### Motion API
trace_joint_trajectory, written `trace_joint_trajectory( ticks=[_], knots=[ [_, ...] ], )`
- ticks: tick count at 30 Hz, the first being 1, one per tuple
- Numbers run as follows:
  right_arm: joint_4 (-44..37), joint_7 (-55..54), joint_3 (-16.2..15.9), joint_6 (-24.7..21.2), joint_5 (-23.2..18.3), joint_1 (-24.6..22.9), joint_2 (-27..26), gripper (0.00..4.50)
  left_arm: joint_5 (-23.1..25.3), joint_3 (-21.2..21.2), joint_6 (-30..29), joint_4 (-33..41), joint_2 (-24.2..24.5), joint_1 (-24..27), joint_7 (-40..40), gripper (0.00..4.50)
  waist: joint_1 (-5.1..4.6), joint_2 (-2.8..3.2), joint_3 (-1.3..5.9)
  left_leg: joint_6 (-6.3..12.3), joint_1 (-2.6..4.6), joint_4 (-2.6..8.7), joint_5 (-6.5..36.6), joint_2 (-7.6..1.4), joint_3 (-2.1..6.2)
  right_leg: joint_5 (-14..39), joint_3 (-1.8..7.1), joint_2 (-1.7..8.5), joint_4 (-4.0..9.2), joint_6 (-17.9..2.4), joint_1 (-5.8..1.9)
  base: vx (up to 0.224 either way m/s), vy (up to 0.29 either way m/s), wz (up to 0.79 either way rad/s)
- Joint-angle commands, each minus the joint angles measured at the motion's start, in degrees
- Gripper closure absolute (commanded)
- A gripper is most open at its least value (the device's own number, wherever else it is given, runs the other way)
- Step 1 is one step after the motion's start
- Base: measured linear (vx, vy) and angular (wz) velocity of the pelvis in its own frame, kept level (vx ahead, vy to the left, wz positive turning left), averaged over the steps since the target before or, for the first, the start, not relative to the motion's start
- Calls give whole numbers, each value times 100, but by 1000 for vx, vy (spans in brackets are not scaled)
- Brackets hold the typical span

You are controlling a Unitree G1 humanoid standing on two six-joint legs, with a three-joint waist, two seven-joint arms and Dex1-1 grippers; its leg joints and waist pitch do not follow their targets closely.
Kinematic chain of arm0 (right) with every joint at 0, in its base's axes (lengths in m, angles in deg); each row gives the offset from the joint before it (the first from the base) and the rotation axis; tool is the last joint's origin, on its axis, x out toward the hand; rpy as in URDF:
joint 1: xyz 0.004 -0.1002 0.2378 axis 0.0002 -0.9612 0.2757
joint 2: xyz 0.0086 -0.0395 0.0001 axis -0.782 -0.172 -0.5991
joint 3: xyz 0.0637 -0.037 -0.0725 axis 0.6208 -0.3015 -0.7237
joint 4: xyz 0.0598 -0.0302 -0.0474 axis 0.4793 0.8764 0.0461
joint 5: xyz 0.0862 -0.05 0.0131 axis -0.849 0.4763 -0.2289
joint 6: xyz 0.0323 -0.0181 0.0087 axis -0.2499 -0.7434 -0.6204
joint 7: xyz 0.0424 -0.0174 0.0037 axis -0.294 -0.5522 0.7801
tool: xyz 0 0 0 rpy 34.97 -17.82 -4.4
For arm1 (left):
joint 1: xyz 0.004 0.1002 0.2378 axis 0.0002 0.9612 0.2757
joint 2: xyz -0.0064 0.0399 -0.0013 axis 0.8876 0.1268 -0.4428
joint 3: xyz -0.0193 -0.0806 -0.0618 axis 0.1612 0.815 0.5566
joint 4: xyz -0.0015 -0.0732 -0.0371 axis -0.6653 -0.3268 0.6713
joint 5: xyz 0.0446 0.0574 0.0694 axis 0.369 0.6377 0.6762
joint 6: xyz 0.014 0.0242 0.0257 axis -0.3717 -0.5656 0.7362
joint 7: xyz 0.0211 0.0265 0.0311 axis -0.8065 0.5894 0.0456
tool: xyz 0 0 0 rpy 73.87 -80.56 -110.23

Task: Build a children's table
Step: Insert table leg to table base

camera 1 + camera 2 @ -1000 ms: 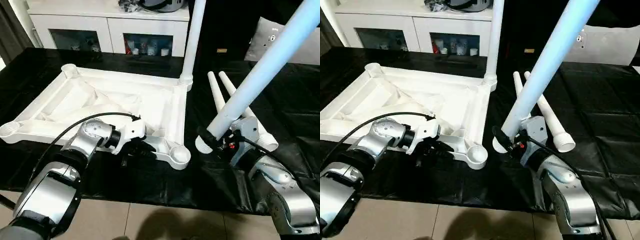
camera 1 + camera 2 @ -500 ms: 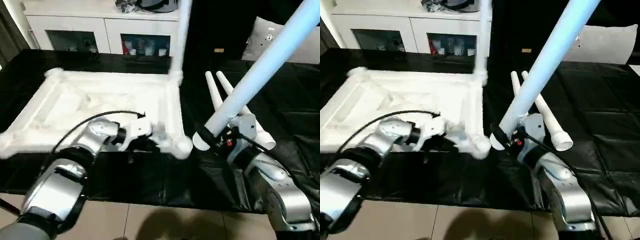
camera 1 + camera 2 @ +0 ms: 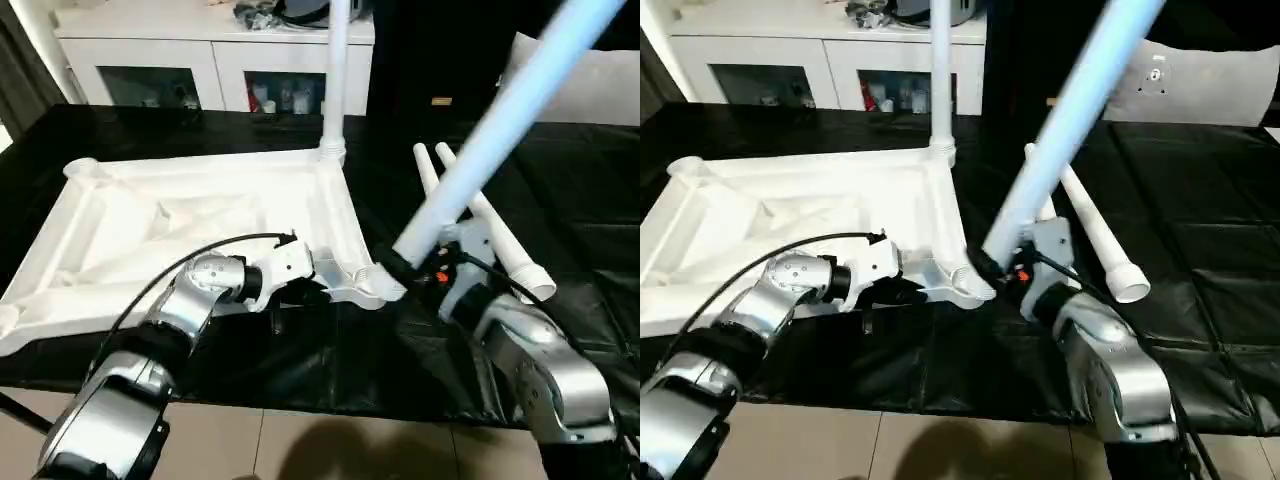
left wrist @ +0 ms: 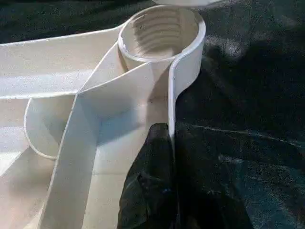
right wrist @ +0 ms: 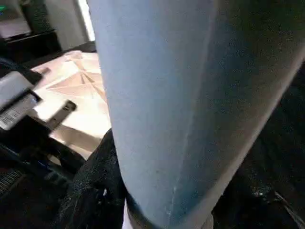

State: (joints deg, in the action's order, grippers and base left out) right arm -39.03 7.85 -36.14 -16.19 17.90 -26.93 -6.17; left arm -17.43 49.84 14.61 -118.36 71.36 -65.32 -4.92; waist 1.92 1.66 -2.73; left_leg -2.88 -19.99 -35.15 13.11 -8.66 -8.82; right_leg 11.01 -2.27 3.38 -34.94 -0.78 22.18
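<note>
the white plastic square table top (image 3: 190, 225) lies ribbed underside up on the black sheet (image 3: 580, 200), one long white tapered tube leg (image 3: 337, 70) standing in its far corner socket with its upper end cut off by the frame edge. the left gripper (image 4: 159, 157) is clenched on the top's thin near wall just beside the open threaded corner socket (image 4: 161, 33), its black fingers largely merging into the dark sheet. the right gripper (image 3: 415, 272), mostly hidden behind its load, grasps the thick end of a second white tube leg (image 3: 500, 125) held slanting up out of frame next to that socket, while two more white tube legs (image 3: 495, 235) lie on the sheet beyond it, partly covered by the held one.
</note>
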Motion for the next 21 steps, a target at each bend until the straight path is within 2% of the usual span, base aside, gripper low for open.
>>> trace_joint_trajectory(
  ticks=[1, 6, 8, 9, 11, 15, 17, 21],
  knots=[
    [16, 206, -127, -24, -9, 182, 76, 260, 37, -69, -316, 121, -15, 277, 150, 450, 26, -45, 276, 124, -15, 516, 956, -436, 123, 1339, 319, 559, 434, -1335, -266, 0, 0, 0],
    [335, 491, -453, -141, 173, 499, 215, 260, -189, -114, -472, 693, 93, 573, -344, 450, 24, -23, 303, 159, -39, 501, 702, -417, 118, 911, 313, 554, 398, -1411, -287, 0, 0, 0],
    [471, 527, -517, -185, 218, 623, 247, 260, -240, -105, -624, 970, 151, 691, -465, 450, 30, -34, 311, 197, -39, 485, 541, -409, 103, 693, 313, 545, 386, -1443, -291, 0, 0, 0],
    [528, 545, -552, -252, 235, 686, 274, 260, -249, -99, -643, 1058, 172, 725, -488, 450, 31, -63, 318, 241, -52, 481, 457, -401, 97, 587, 310, 547, 372, -1467, -308, 0, 0, 0],
    [635, 659, -684, -378, 303, 797, 381, 260, -246, -86, -673, 1174, 212, 772, -506, 450, 44, -55, 321, 313, -45, 469, 328, -392, 86, 542, 297, 525, 370, -1439, -303, 0, 0, 0],
    [775, 739, -832, -661, 360, 893, 509, 260, -242, -68, -643, 1191, 271, 787, -562, 450, 42, -66, 320, 344, -51, 468, 313, -388, 83, 582, 293, 521, 373, -1407, -313, 0, 0, 0],
    [796, 796, -889, -783, 381, 937, 561, 260, -234, -54, -640, 1188, 292, 778, -561, 450, 43, -49, 315, 317, -40, 475, 371, -398, 86, 683, 290, 520, 382, -1396, -303, 0, 0, 0],
    [843, 875, -968, -866, 417, 971, 627, 260, -202, -56, -666, 1211, 325, 765, -574, 450, 34, -56, 311, 277, -41, 478, 428, -395, 85, 765, 293, 519, 391, -1384, -307, 0, 0, 0]
  ],
)
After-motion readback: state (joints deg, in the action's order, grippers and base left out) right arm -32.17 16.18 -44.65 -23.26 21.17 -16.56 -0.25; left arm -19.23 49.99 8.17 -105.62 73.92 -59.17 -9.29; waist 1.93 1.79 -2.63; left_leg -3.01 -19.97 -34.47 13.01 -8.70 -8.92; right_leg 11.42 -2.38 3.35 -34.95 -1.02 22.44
